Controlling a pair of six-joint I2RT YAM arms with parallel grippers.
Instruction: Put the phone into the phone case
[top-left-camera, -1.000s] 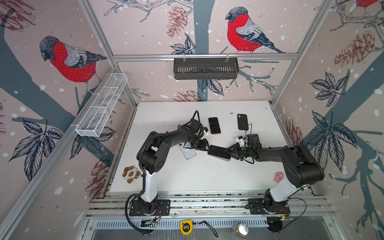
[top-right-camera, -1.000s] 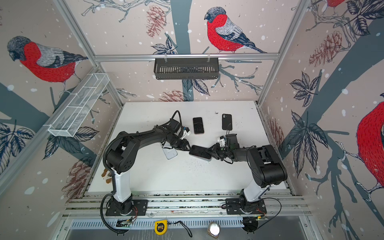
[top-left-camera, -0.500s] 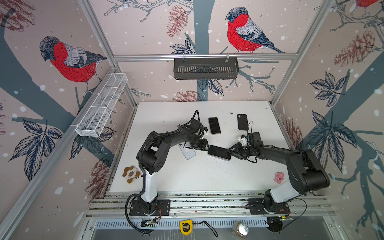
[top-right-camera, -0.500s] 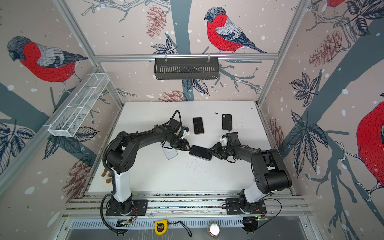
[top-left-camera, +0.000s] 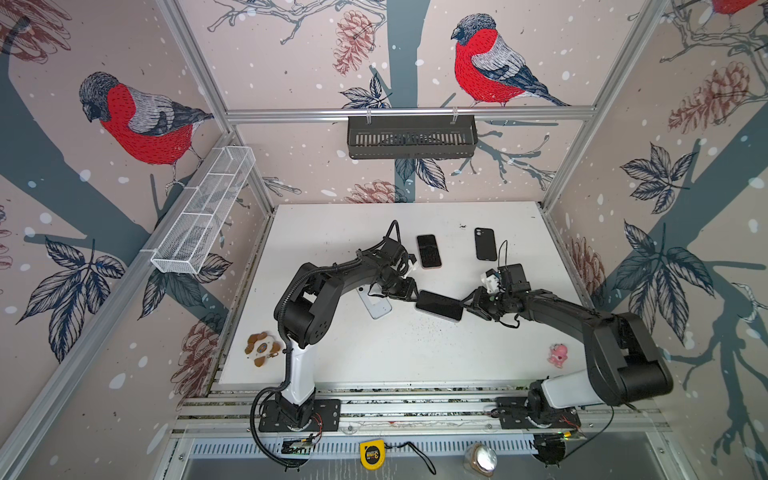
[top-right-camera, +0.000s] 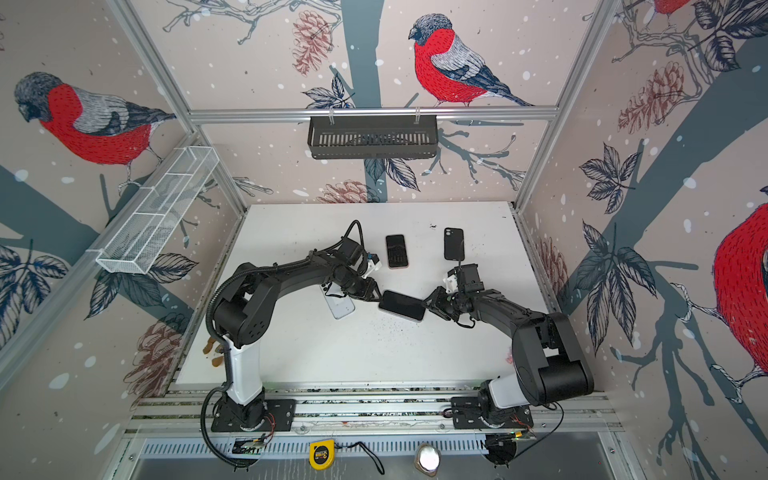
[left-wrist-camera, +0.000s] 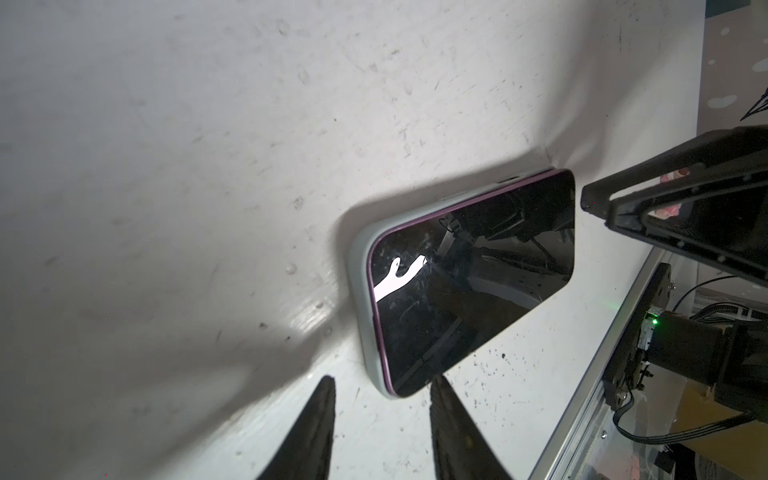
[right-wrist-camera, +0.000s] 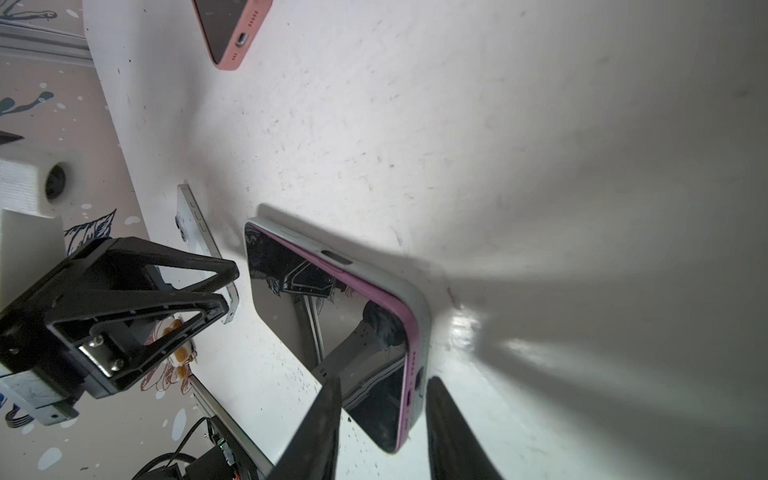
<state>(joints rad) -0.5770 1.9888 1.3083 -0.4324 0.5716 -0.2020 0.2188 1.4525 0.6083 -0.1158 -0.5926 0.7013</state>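
Phone (top-left-camera: 439, 306) in case (left-wrist-camera: 359, 291) on table (top-left-camera: 374, 353), left end effector (left-wrist-camera: 382, 380) spread, right end effector (right-wrist-camera: 383, 380) spread

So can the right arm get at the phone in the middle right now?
Probably yes: the phone lies flat right at the right gripper, jaws apart, nothing between them.

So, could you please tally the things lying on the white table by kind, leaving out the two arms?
Phones: 3 (purple-edged phone, pink-edged phone, white phone lying back up)
Phone cases: 2 (grey case around the purple-edged phone, black case; whether it holds a phone, I cannot tell)
Small toys: 2 (brown toy, pink toy)
Total: 7
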